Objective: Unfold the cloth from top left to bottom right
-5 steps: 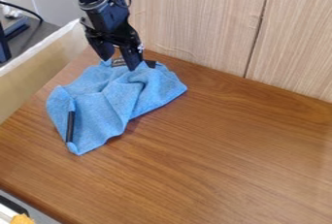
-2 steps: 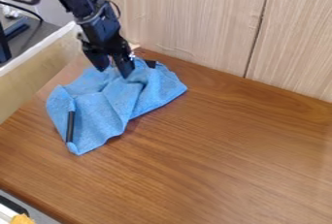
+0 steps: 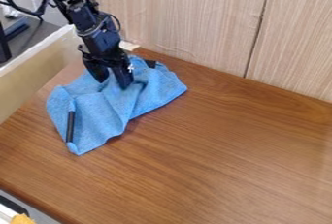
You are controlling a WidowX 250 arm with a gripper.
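Desk (image 3: 227, 169): brown, wood-grained, faint sheen at right. Behind desk: pale wall (image 3: 188, 19), vertical grain, one dark seam (image 3: 260, 24) meeting desk's rear edge. Left of desk: low pale board (image 3: 32, 80). Off desk's near-left edge: orange object (image 3: 22, 219), partly cropped, identity unclear.

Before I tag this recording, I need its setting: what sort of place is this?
Probably a workshop or lab bench: a robot arm over a blue cloth, a brown wooden tabletop, and pale wood-grain panels behind it.
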